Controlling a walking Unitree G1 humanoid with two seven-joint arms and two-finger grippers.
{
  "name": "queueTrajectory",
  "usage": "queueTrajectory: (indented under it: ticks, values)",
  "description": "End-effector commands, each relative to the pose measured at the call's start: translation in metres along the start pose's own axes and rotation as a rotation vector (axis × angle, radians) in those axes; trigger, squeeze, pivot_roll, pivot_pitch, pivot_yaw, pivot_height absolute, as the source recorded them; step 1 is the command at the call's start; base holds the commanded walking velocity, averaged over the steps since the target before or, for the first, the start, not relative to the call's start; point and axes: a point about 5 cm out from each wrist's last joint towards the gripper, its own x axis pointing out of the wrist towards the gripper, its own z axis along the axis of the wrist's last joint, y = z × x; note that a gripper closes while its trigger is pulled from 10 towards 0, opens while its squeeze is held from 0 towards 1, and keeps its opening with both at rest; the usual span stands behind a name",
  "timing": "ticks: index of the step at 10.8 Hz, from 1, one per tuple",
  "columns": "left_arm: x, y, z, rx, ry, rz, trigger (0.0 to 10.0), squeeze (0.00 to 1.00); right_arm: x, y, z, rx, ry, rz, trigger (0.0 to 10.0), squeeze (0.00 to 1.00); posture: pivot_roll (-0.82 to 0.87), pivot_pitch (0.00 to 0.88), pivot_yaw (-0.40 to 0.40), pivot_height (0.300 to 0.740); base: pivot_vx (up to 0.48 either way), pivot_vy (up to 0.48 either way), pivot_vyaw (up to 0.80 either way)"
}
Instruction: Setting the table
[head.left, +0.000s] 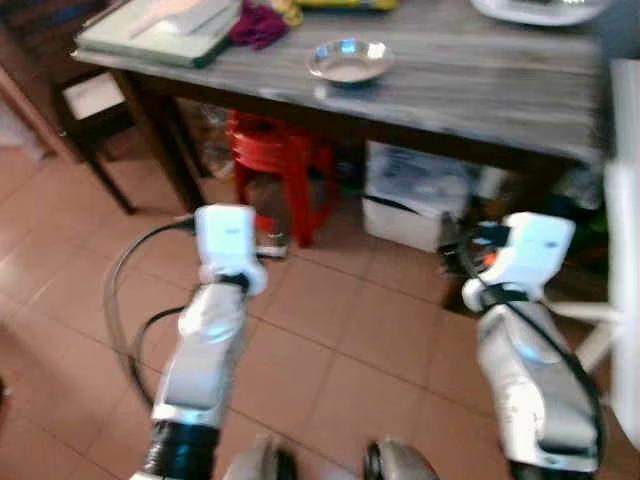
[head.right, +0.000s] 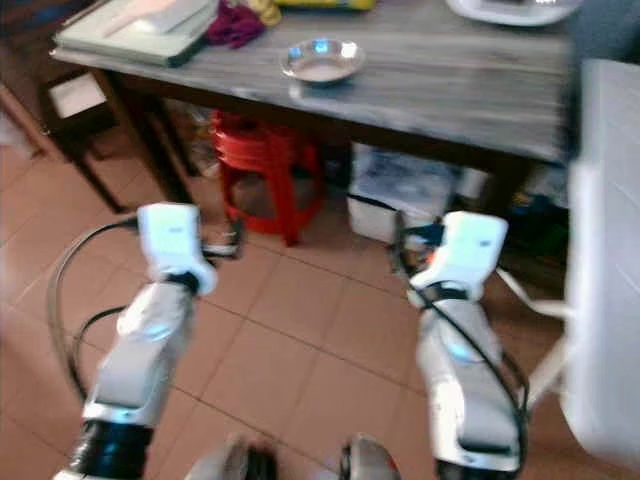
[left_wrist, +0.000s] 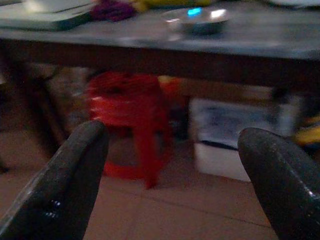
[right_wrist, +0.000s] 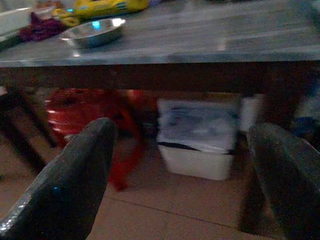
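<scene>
A shiny steel bowl (head.left: 348, 60) sits near the front edge of the grey wooden table (head.left: 470, 90). A white plate (head.left: 540, 10) lies at the table's far right, cut off by the frame. Both arms are held out at about table height over the tiled floor, short of the table. The left wrist (head.left: 228, 245) is nearer me and left of the bowl, and the right wrist (head.left: 525, 255) is nearer me and right of it. My left gripper (left_wrist: 172, 135) is open with nothing between its fingers, and it faces the table edge. My right gripper (right_wrist: 182, 127) is likewise open and empty.
A pale tray (head.left: 160, 35), a purple cloth (head.left: 258, 25) and a yellow item (right_wrist: 107, 7) lie on the table's left. Under the table stand stacked red stools (head.left: 280, 170) and a white box (head.left: 415, 195). A white folding table stands at the right.
</scene>
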Motion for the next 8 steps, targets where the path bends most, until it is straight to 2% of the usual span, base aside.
queueTrajectory:
  ticks: [1,4,8]
  values:
    - [-0.0024,0.0092,-0.0041,0.013,0.013,0.027,10.0,0.0,-0.002,0.0054,0.0004,0.011,-0.002,0.017,10.0,0.0,-0.21,0.204,0.05,0.74,-0.27,0.0,0.0]
    - [-0.0028,0.0094,-0.0017,0.031,-0.024,0.009,10.0,0.0,-0.0018,0.0062,0.0,0.011,-0.005,0.018,10.0,0.0,-0.21,0.203,0.051,0.74,0.0,0.0,0.0]
    - [-0.0057,0.0083,-0.0006,-0.005,-0.042,-0.033,10.0,0.0,-0.0028,0.0063,-0.0011,0.015,-0.003,0.019,10.0,0.0,-0.21,0.204,0.052,0.74,0.0,0.0,0.0]
